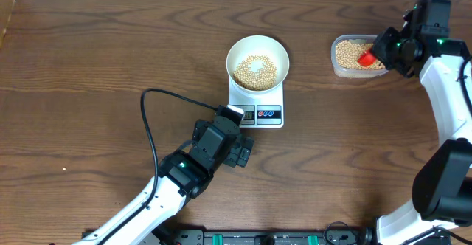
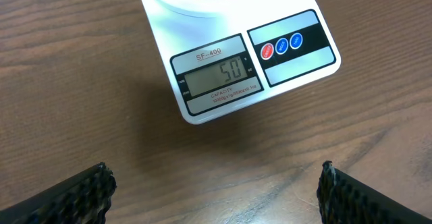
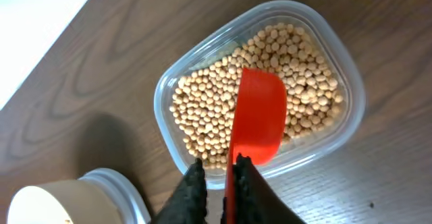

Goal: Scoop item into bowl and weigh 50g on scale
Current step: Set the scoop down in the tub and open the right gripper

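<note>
Overhead: my left gripper [image 2: 216,190] is idling, jaws apart, facing the scale [image 1: 257,103], which is reading 50 under the bowl [image 1: 257,63] of beans [image 1: 256,71]. Target apparently met. My right gripper [image 3: 219,177] is pinching the red scoop [image 3: 258,123] over the tub [image 3: 170,89].

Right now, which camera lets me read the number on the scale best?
The left wrist view. There the scale fills the upper frame and its display reads 50. The overhead view shows the whole scale with the bowl on it, but the digits are too small to read. The right wrist view doesn't show it.
</note>
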Robot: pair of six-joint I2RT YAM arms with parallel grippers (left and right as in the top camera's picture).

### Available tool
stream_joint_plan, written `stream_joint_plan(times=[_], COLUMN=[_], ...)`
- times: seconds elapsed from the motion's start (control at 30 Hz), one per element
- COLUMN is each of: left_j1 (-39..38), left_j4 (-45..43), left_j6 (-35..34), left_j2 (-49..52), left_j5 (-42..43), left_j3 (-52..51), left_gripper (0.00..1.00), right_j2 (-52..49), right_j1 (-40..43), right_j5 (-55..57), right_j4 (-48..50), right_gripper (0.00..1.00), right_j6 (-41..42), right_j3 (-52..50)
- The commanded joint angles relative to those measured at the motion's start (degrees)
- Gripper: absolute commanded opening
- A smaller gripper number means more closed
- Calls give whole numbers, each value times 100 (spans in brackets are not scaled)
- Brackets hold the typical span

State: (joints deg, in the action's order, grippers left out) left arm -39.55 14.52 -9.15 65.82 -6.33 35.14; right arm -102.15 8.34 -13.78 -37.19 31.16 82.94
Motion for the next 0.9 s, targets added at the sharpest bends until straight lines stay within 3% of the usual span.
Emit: stream_joint_plan(times=[0.0,0.07,0.23,0.5,0.77,0.87], left_j1=[-13,-13,-13,-13,-13,-13], left_j4=[-4,-4,-4,-7,-7,-7], left_j6=[31,31,31,31,31,31], left_j2=[-35,-35,-35,-35,-35,-35], left_j5=[-15,-15,-15,-15,-15,-15], left_j3=[-42,-42,-42,-42,-42,-42], left_gripper=[98,98,98,98,98,98], right_j2=[76,76,76,76,76,76], right_j1=[125,149,160,212,212,212], right_j5=[-313,-308,-236,-181,190,184], right_j4=[13,-39,-234,-647,-1209,-1329], right_gripper=[23,30,38,70,84,93], right_j6=[186,227,223,149,116,4], right_j3=[-190,-313,-330,-330,-330,-330])
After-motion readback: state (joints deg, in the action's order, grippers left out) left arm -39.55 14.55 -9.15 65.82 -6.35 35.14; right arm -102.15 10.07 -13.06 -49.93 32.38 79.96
